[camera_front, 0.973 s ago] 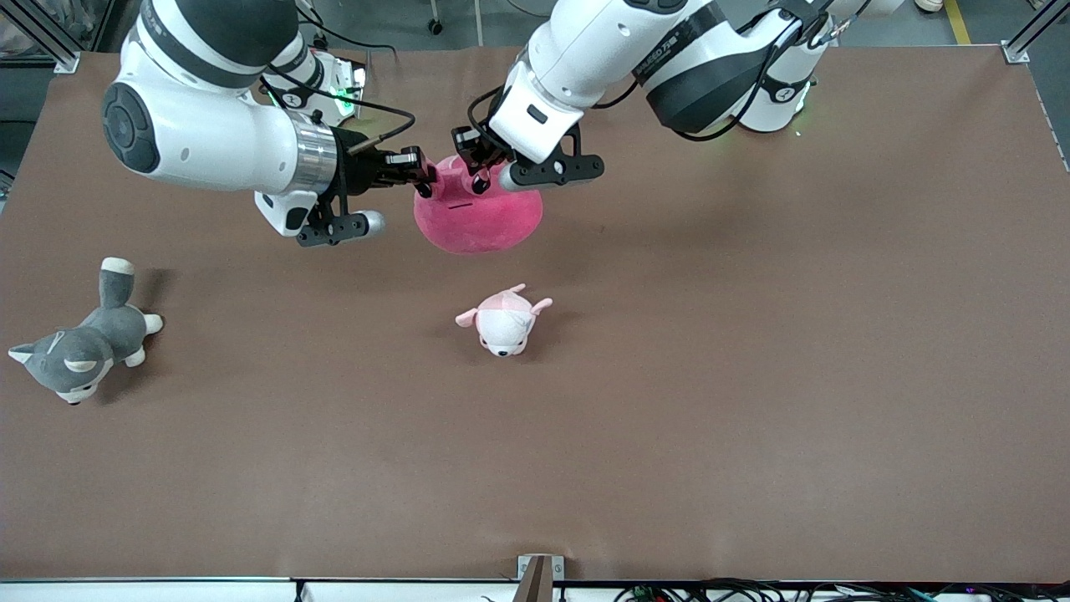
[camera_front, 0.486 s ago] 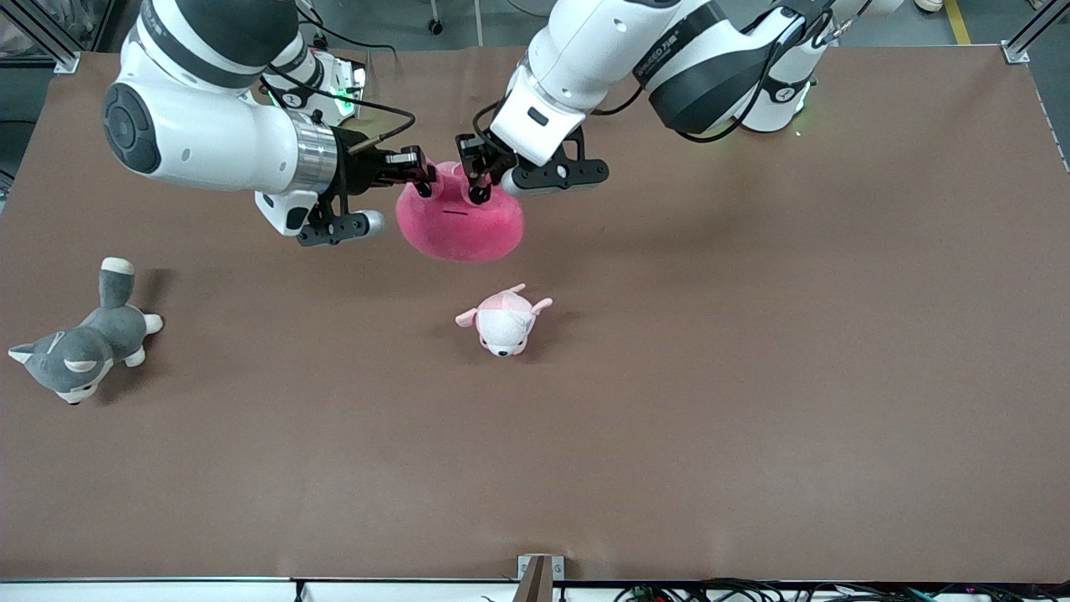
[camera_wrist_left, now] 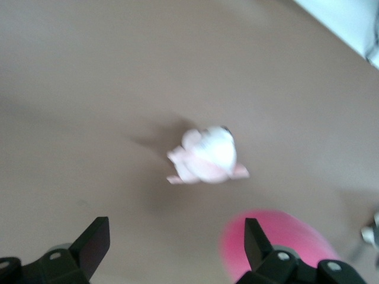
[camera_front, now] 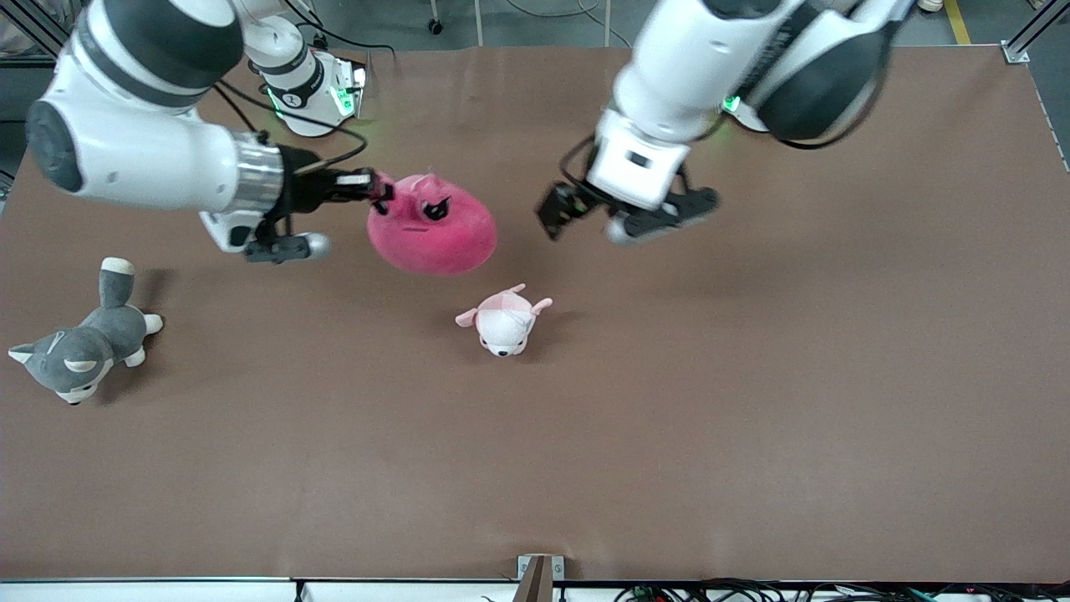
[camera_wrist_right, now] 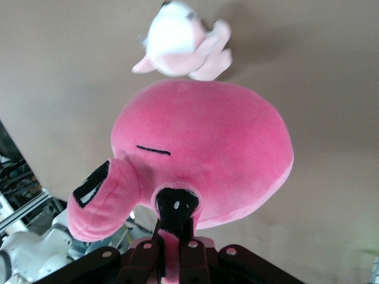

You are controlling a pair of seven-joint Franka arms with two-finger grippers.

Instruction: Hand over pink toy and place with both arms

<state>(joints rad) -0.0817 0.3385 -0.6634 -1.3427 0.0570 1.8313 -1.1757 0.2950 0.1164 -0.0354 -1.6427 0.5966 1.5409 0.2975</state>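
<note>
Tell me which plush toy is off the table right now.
The hot-pink plush blob, pinched in the right hand; the pale pink-and-white plush and grey dog lie flat.

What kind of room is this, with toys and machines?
Probably a robotics lab. Two robot arms are mounted at a brown table; the right gripper holds a pink toy, the left gripper hangs open, and cables run along the table's edge.

Small pale pink-and-white plush animal (camera_front: 504,320) mid-table, grey-and-white plush dog (camera_front: 84,339) toward the right arm's end, brown table (camera_front: 752,401)
</note>
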